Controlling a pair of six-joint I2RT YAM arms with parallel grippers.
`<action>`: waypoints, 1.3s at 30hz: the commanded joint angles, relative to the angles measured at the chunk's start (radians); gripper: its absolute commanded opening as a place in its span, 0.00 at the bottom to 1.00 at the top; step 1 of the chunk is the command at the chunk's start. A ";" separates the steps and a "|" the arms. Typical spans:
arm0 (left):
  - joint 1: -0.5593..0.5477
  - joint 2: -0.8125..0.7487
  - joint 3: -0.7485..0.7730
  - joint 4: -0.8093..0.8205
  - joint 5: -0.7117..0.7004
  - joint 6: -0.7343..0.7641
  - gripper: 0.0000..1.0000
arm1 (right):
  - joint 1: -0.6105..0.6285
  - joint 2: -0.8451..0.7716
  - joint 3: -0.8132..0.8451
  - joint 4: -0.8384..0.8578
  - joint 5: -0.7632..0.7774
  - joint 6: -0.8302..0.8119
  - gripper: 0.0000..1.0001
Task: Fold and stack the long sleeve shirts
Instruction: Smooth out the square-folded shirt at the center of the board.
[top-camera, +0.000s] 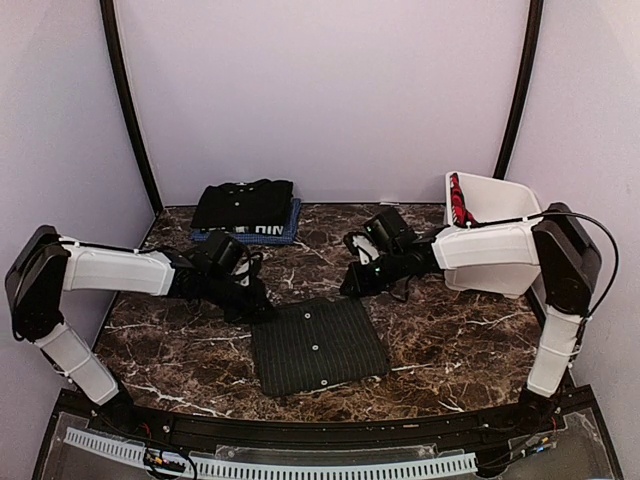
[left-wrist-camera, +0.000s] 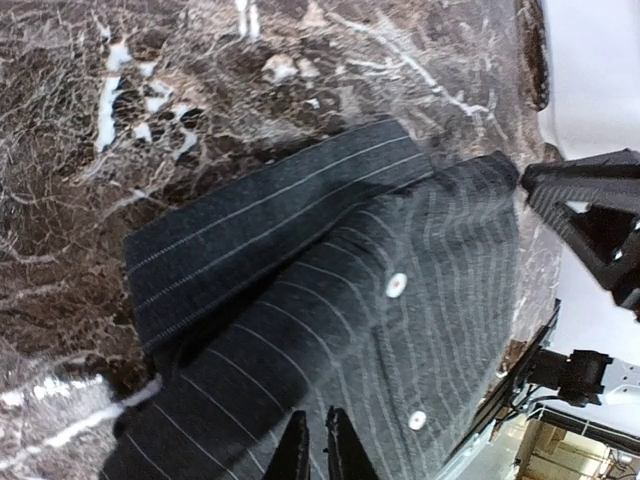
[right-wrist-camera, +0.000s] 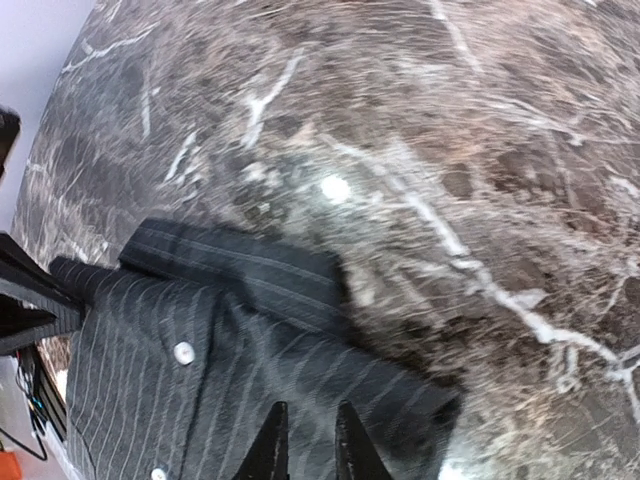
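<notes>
The pinstriped black shirt (top-camera: 318, 345) lies folded into a square at the table's middle front, buttons up. It also shows in the left wrist view (left-wrist-camera: 400, 270) and the right wrist view (right-wrist-camera: 200, 340). A black shirt (top-camera: 243, 203) with white lettering lies folded on a blue shirt at the back left. My left gripper (top-camera: 264, 308) hovers at the pinstriped shirt's far left corner, jaws shut and empty (left-wrist-camera: 318, 428). My right gripper (top-camera: 348, 287) hovers just beyond its far right corner, jaws nearly shut and empty (right-wrist-camera: 306, 422).
A white plastic basket (top-camera: 500, 195) stands at the back right with a red item (top-camera: 459, 200) inside. The dark marble table (top-camera: 450, 340) ends at a black front rail. Pale walls enclose the back and sides.
</notes>
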 joint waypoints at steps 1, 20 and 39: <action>0.043 0.103 0.033 -0.037 0.004 0.074 0.05 | -0.077 0.065 -0.014 0.049 -0.055 -0.026 0.14; 0.122 0.302 0.176 -0.042 0.021 0.145 0.03 | -0.114 -0.066 0.014 -0.034 0.062 -0.050 0.23; 0.169 0.475 0.433 -0.099 0.015 0.231 0.05 | -0.126 0.164 -0.074 0.119 -0.076 0.025 0.20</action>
